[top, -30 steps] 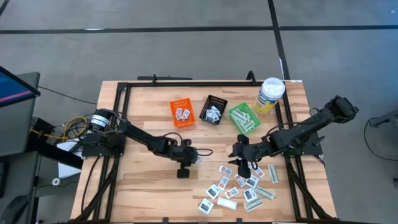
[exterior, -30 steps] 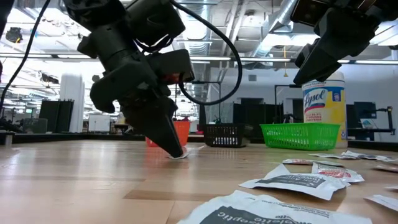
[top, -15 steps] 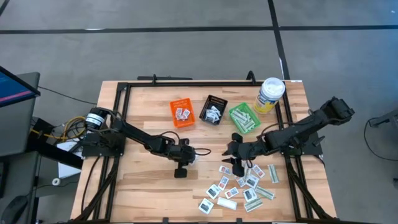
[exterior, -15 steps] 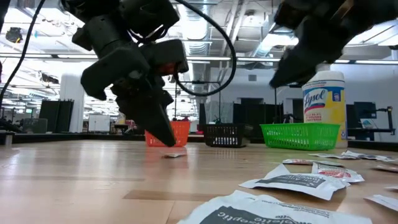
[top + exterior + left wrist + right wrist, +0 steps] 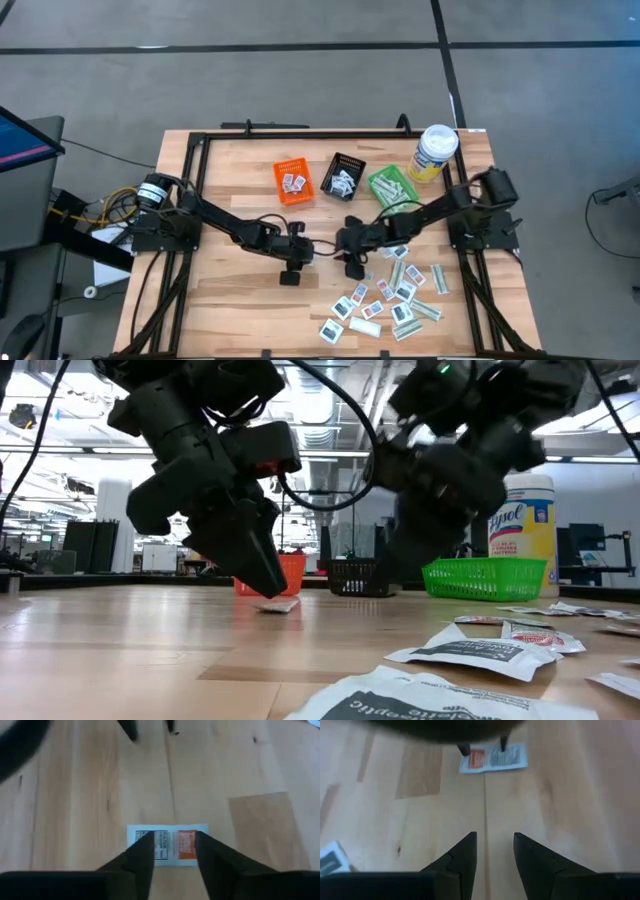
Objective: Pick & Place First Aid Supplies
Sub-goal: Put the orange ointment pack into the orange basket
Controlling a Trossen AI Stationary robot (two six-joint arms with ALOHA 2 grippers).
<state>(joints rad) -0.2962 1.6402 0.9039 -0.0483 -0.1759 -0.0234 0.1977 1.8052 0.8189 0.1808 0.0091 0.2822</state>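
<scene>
High view: right gripper (image 5: 352, 250), parted, has swung toward spread left gripper (image 5: 300, 247) over packet (image 5: 167, 844).

Surface (image 5: 230, 280): pale wood, matt, visible grain. Packet (image 5: 167, 844): flat printed paper, matt. Fingers (image 5: 142, 857): dark matt plastic. Far bins (image 5: 293, 182): perforated plastic.

Seen from above, my left claw (image 5: 305, 248) and right claw (image 5: 345, 243) nearly meet at the centre of the pale wooden tabletop (image 5: 230, 290). Small flat paper packets (image 5: 385, 300) lie scattered near my right claw.
</scene>
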